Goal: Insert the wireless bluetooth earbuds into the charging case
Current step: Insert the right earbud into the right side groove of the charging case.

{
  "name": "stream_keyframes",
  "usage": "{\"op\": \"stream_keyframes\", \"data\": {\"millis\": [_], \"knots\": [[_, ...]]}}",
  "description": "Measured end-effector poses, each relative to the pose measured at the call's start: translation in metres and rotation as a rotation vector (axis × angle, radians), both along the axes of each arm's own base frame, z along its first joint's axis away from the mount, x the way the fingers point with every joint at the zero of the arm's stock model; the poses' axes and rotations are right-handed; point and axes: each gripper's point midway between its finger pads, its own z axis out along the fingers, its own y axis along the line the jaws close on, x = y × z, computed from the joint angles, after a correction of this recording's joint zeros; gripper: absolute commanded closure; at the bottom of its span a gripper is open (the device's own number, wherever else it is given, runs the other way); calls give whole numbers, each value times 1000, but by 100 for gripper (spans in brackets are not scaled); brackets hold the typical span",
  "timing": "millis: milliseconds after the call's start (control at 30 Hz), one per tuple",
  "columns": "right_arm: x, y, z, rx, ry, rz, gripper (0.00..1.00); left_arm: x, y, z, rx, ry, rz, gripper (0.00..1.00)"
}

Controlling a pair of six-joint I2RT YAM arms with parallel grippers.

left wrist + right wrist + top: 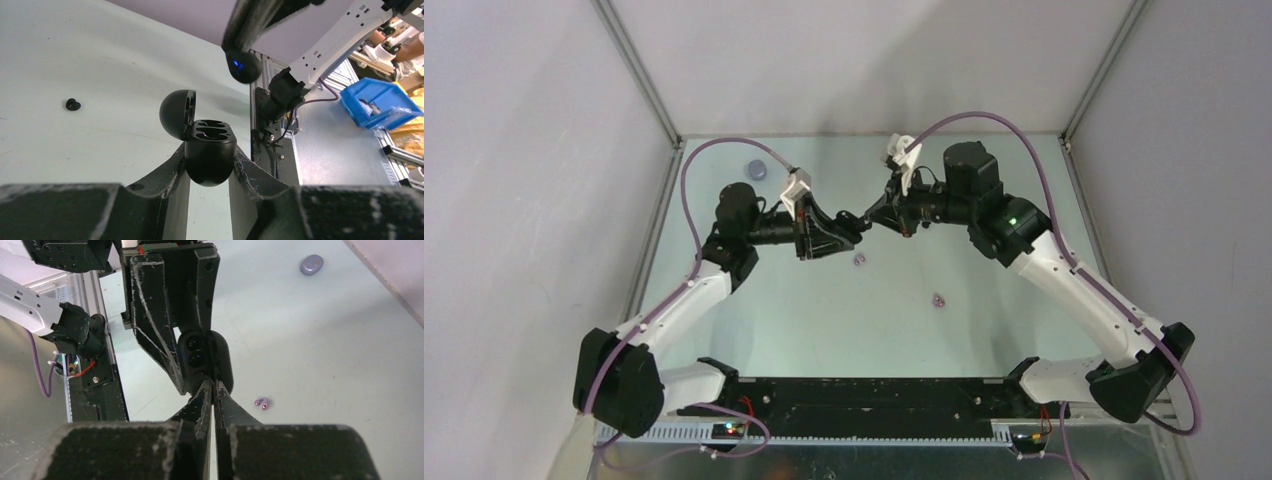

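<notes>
Step in hand, by judgement: seating the first black bud in the open case.

Left gripper (849, 232), mid-frame in the top view, set at a middling spread and clamped on the charging case (209, 142). Grips its rounded lower body from both sides, at lower centre of the left wrist view. Lid (176, 114) swung open to the left; two sockets facing up and looking empty. Seemingly clear of the table (824, 330).

Right gripper (214, 387) pinched all but shut, tips just below the case at centre of its own view. Appears to carry a black earbud (243, 66): glossy, rounded, with a blue glow, at top centre of the left wrist view, above and a little right of the sockets, not touching them. No confirming the pinch from the right wrist view, where the fingers hide it.

Elsewhere: second black earbud (73, 104) loose on the table, mid-left of the left wrist view. Two lilac earbuds on the table in the top view, one (859, 260) just below the grippers, the other (939, 299) lower right. Closed lilac case (311, 264) at upper right of the right wrist view.

Next move calls for lining the bud over one socket, matching its tilt, lowering gently, and releasing only once seated. Needs the case kept steady. Risk of the tiny bud slipping or snagging the socket rim.
</notes>
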Motion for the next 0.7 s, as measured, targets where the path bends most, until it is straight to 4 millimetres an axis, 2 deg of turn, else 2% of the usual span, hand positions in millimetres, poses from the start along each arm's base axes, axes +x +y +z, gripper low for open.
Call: {"op": "stream_keyframes", "data": {"millis": [267,533,700], "knots": [[-5,10,-4,-52,-67,-22,98,2,-1,5,-19,51,17,100],[9,2,-10,-103,-124,-112,98,1,-2,12,-46,110,18,100],[10,3,-12,-129,-162,-135,99,0,-3,14,-53,129,14,100]]}}
